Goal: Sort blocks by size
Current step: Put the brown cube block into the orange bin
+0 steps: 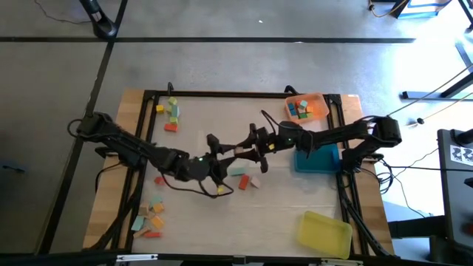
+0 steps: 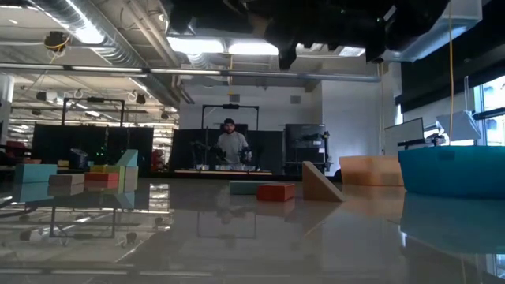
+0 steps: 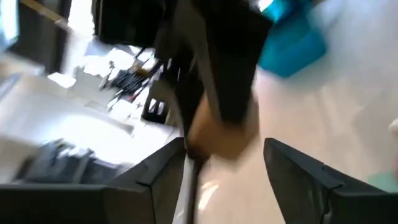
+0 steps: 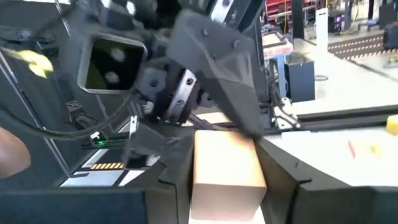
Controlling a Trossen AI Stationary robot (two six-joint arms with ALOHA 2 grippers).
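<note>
1. Closest to the lens in the right wrist view, the right gripper point(image 4: 227, 155) has its two dark fingers clamped on the sides of a tan block point(image 4: 227, 177), which stands upright between them. Facing it at close range is the other arm's wrist, one dark finger reaching down to the block's upper corner.
2. From the left wrist view, the left gripper point(image 3: 224, 177) has its fingers spread apart. The same tan block hangs between them, touching neither that we can see, and it is held from above by the right gripper. Behind it we glimpse the blue tray point(image 3: 292, 40).
3. From the high view, both grippers meet over the middle of the table point(image 1: 310, 199), so the block is in the air, not on the wood. Beneath them lie three loose blocks point(image 1: 244, 177). More blocks point(image 1: 171, 112) sit near one left corner, and another cluster point(image 1: 151, 218) sits near the other. By the right edge we see an orange tray point(image 1: 319, 98) that already holds a few blocks, the blue tray beside the right arm, and a yellow tray point(image 1: 325, 233) that looks empty.
4. From the low view, the blue tray's wall is nearest, then a red block point(image 2: 274, 191) and a tan wedge point(image 2: 319, 183). A person point(image 2: 230, 142) stands far behind.
5. We judge this to be a hand-over from left to right. Next, the left arm must back away clear, and the right must carry the block to whichever tray suits its size.
</note>
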